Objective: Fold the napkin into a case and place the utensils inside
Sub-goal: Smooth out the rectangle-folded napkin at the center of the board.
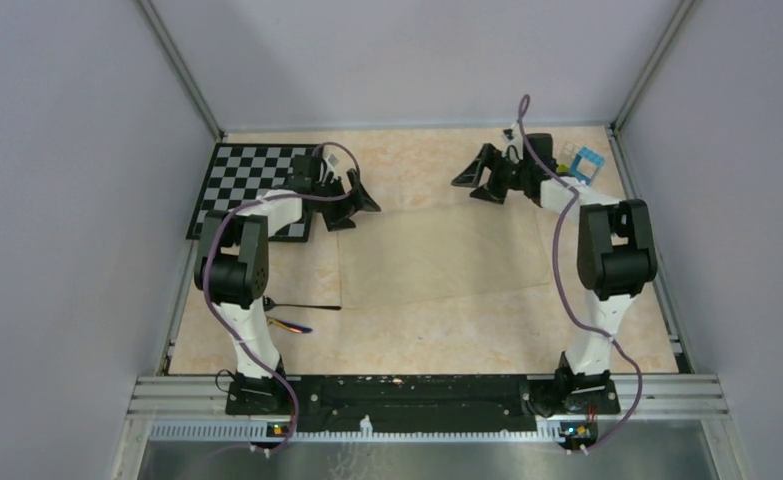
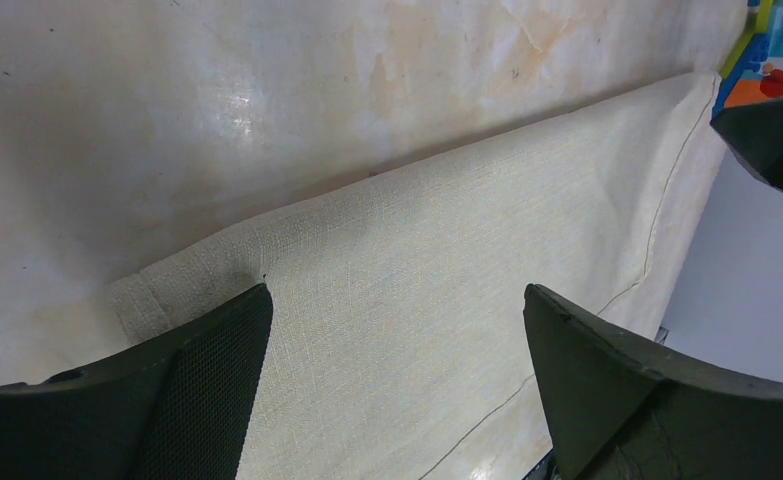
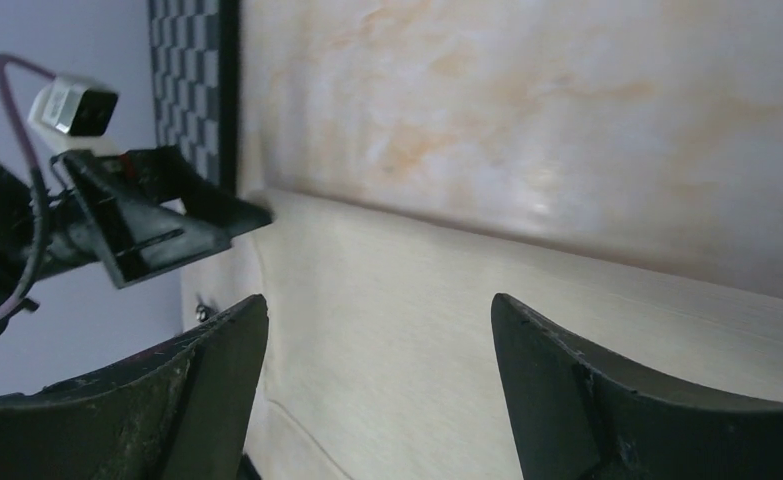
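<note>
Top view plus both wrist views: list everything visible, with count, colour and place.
napkin: one, cream, lying flat mid-table.
chequered board: one, black and white, far left of the table.
utensils: at least two, dark, one with a rainbow sheen, by the napkin's near left corner; the left arm hides part of them.
toy bricks: a few, blue, green and other colours, far right corner.
table: one, beige, marbled.
left gripper: one, black, open, at the napkin's far left corner.
right gripper: one, black, open, at the napkin's far edge, toward the right.
</note>
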Robot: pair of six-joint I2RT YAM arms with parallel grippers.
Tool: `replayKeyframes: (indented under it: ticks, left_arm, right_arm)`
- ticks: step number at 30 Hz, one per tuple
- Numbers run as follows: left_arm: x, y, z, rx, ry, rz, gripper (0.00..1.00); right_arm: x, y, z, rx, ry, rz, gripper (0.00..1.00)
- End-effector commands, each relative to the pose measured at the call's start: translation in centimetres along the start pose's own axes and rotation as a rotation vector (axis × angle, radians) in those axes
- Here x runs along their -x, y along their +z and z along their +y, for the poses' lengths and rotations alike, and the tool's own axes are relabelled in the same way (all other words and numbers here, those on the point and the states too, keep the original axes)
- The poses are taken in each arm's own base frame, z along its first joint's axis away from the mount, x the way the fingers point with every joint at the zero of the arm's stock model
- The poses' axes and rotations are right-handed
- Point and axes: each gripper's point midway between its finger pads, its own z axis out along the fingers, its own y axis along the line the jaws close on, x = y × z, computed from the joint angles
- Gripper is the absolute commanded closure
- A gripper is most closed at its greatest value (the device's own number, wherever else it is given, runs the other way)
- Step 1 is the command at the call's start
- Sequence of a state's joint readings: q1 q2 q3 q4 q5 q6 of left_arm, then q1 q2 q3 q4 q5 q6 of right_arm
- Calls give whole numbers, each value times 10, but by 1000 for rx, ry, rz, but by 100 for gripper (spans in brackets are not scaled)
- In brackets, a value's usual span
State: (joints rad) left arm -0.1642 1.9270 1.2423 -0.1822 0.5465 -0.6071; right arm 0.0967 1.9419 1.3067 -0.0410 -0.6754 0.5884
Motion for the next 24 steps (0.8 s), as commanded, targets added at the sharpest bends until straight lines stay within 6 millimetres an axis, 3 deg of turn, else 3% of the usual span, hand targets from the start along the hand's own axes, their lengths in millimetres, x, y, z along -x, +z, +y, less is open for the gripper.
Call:
replayKeyframes:
  ticks: [1,5,9,14,19,24]
  left_arm:
    - [18,-1,1,-3,18,-45,1]
    - [15,4,31,53,-34,-36,1]
    - [8,5,57,113,-78,-31,1]
    - [0,4,76,161,-113,-27,1]
    - [-2,4,81,173,-111,-22,1]
    - [2,2,78,170,-96,-26,1]
  right_arm:
    - [-14,32,39,158,12,25,19]
    - [-22,53,34,224,83,50,20]
    - [-24,59,10,198,89,56,20]
    - [-16,39,-34,166,97,29,20]
    - [0,12,-86,149,108,-11,20]
    - [21,-3,-109,107,62,-29,20]
